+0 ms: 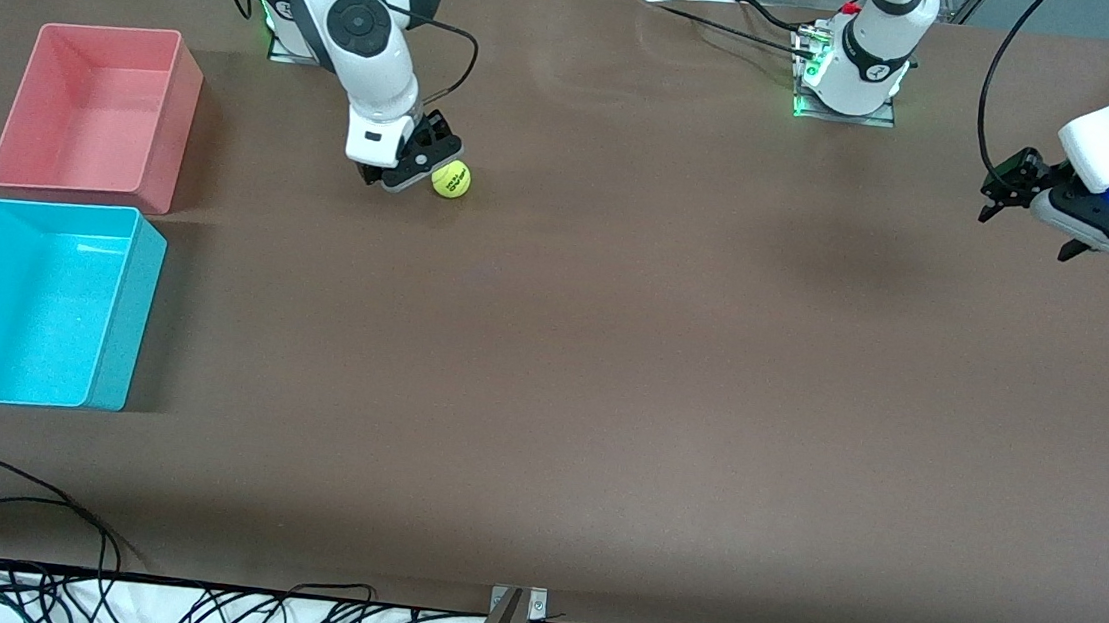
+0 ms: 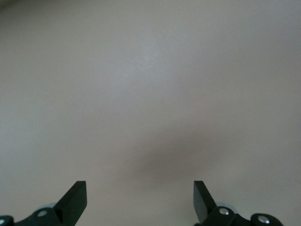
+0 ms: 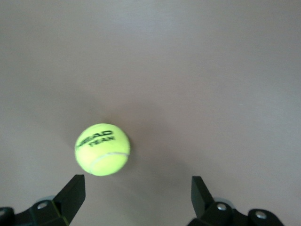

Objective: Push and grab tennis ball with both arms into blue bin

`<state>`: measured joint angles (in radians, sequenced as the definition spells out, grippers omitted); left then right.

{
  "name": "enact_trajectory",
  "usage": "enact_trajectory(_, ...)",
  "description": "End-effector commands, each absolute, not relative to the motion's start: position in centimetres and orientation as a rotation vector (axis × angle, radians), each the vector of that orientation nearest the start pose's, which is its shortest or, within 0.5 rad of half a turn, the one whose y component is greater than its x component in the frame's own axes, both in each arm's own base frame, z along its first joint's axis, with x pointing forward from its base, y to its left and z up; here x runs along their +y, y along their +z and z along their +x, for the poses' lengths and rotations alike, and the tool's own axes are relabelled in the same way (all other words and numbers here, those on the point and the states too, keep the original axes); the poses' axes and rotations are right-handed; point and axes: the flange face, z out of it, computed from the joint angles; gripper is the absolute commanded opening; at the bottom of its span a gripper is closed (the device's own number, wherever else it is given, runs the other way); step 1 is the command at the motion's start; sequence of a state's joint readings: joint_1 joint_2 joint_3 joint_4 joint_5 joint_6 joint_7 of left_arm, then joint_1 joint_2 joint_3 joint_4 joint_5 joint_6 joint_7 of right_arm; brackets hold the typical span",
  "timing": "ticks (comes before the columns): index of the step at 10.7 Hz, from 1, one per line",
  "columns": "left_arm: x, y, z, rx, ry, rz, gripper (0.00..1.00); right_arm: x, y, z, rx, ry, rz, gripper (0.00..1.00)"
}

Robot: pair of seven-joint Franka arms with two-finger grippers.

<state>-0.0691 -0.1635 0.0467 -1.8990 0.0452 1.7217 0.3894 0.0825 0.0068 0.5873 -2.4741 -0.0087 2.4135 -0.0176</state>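
**Right gripper hanging over the ball, bins waiting at the end of the table**

So the ball (image 1: 451,180) is sitting on the brown table (image 1: 609,377), out in front of the right arm's base, well apart from both bins. It's yellow-green with dark lettering, and the right wrist view is showing it (image 3: 102,149) resting on the table just off one fingertip, not between the fingers.

The right gripper (image 1: 404,176) is hovering low right beside the ball, on the side toward the bins. Its jaws are standing wide apart and gripping nothing; in its wrist view (image 3: 136,193) both black fingertips are showing with bare table between them.

The left gripper (image 1: 998,195) is hanging in the air over the left arm's end of the table, nowhere near the ball. Jaws spread wide too, nothing in them; its own camera (image 2: 140,195) is looking at plain table.

The blue bin (image 1: 128,314) is sitting at the right arm's end, nearer the front camera. The pink bin (image 1: 180,118) is sitting just beside it, farther from the camera. Both are looking bare inside.
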Motion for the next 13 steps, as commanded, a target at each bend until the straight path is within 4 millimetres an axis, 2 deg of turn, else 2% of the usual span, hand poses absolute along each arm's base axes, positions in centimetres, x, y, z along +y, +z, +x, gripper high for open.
enact_trajectory(1, -2.7, 59.8, 50.6, 0.515, 0.095, -3.052, 1.00, 30.1, 26.0, 35.4, -1.090, 0.096, -2.921, 1.00)
enact_trajectory(3, -3.6, 61.1, 51.2, 0.372, 0.147, -3.088, 1.00, 31.1, 24.6, 34.1, -1.110, 0.090, -2.886, 1.00)
enact_trajectory(5, -3.5, 62.4, 52.3, 0.220, 0.184, -3.144, 1.00, 31.6, 23.6, 33.1, -1.124, 0.089, -2.869, 1.00)
enact_trajectory(7, -4.4, 62.5, 53.4, 0.168, 0.191, -3.141, 1.00, 31.8, 22.8, 32.7, -1.122, 0.085, -2.851, 1.00)
enact_trajectory(10, -5.3, 62.9, 53.3, 0.031, 0.178, -3.143, 1.00, 32.6, 21.0, 32.0, -1.128, 0.077, -2.805, 1.00)
enact_trajectory(13, -5.1, 62.6, 53.5, 0.024, 0.162, -3.148, 1.00, 32.5, 21.0, 32.1, -1.159, 0.070, -2.798, 1.00)
